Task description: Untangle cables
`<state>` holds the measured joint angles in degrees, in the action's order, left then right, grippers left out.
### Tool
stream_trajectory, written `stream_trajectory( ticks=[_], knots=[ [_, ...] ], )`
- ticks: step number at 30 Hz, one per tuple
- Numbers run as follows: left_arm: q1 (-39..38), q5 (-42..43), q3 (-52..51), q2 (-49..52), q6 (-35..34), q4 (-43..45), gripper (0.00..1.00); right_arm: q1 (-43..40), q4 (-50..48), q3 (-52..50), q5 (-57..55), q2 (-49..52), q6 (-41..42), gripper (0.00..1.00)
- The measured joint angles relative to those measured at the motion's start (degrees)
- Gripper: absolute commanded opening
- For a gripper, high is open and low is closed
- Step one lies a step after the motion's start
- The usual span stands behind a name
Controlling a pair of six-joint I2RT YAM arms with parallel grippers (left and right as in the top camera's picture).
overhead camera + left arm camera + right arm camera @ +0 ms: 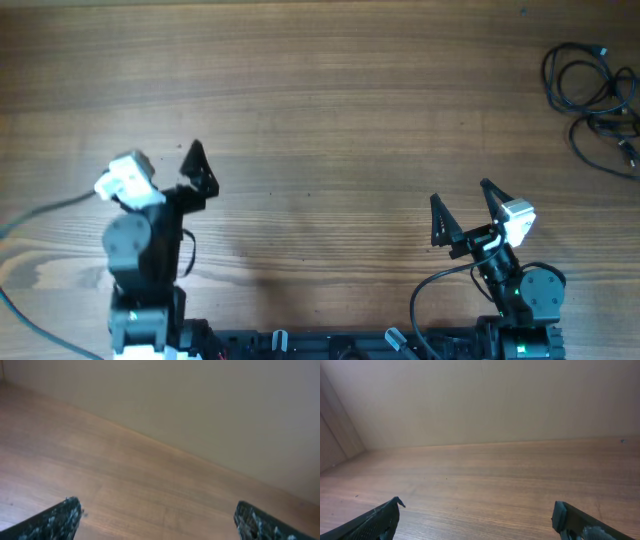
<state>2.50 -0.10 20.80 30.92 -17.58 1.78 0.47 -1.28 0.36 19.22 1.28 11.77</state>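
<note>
The cables (597, 98) are thin black cords lying in loose tangled loops on the wooden table (330, 110) at its far right corner. My left gripper (165, 162) hovers over the table's left side, far from them. It is open, and in the left wrist view its fingers (55, 522) stand wide apart with only bare wood between them. My right gripper (461, 194) is at the front right, a good way short of the cables, and open as well. The right wrist view shows its fingers (377, 520) spread over bare wood. Neither wrist view shows the cables.
A grey lead (40, 213) loops from the left wrist camera out of the overhead view's left side and back towards the front edge. The arms' black bases (330, 345) line the front edge. A plain wall (480, 400) rises behind the table's far edge.
</note>
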Motion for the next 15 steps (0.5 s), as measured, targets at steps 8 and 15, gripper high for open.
stream_trajectory(
  ticks=[8,15],
  knots=[
    [-0.11,0.00,-18.34,-18.56,2.95,6.86,1.00,0.00,-0.02,0.00,0.00,0.00,0.00,1.00],
    [-1.38,-1.86,-20.22,-26.97,5.79,-5.75,1.00,0.00,-0.02,0.00,0.00,0.00,0.00,1.00]
  ],
)
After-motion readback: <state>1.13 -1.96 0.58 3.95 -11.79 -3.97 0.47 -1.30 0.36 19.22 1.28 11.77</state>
